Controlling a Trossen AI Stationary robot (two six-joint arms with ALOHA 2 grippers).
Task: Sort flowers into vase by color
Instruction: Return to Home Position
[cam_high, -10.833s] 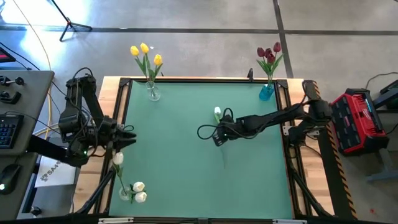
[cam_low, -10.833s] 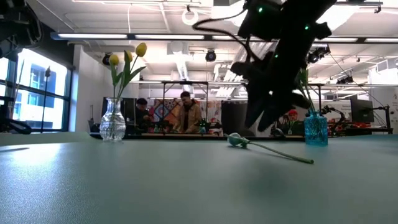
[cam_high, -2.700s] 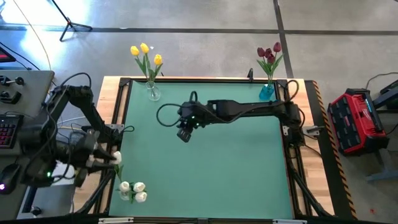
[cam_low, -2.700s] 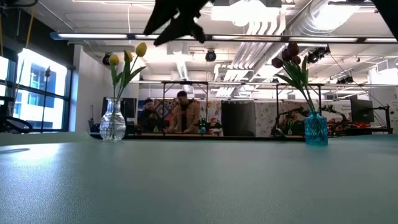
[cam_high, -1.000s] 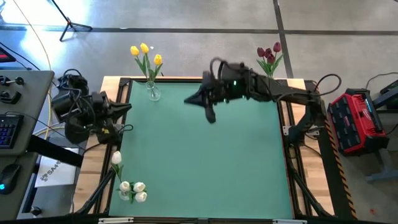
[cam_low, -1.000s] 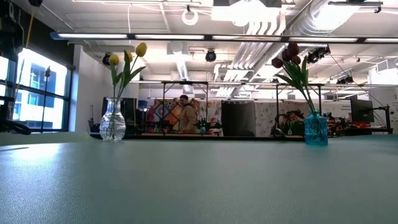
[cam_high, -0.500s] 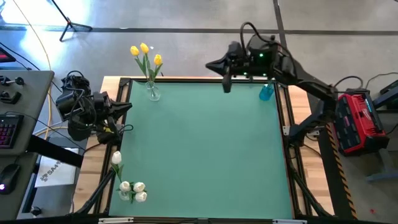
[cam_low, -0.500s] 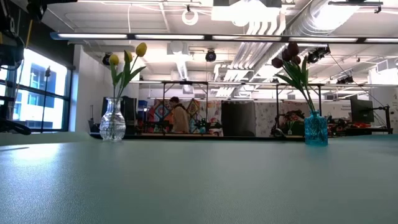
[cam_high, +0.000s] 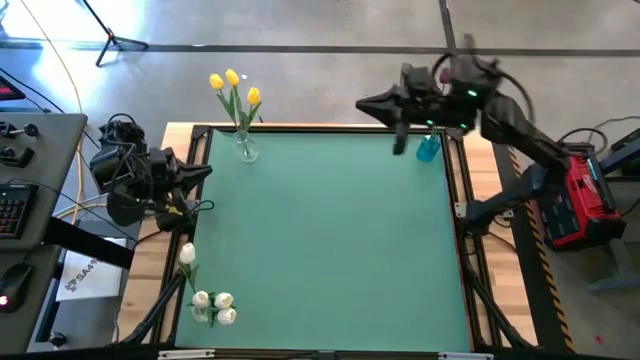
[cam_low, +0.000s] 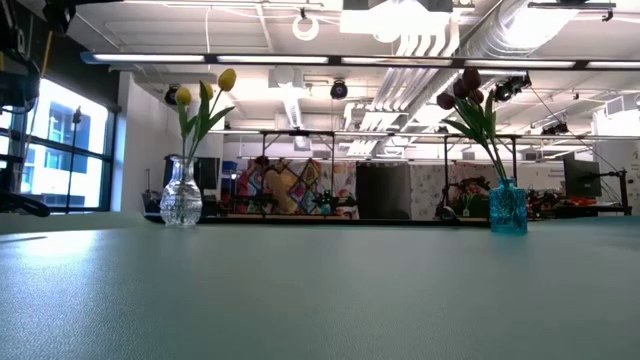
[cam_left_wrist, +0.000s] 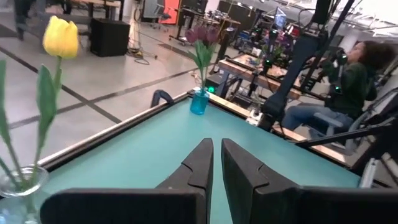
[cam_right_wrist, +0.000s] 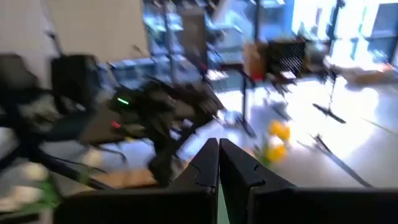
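tulips grouped by colour, both claws clenched on nothing

white tulips (cam_high: 215, 303) are bunched at the near left corner of the matte green table (cam_high: 330, 250). yellow tulips (cam_high: 236, 90) stand in a rounded clear glass vase (cam_low: 181, 197) at the far left corner. dark red tulips (cam_low: 468, 92) stand in a textured blue glass vase (cam_low: 507, 208) at the far right. the left gripper (cam_left_wrist: 216, 144) sits at the table's left edge, fingers pressed together, empty. the right gripper (cam_right_wrist: 218, 144), likewise clenched and empty, hangs over the far edge near the blue glass vase. print on a white sheet (cam_high: 85, 275) left of the table is too small to read.
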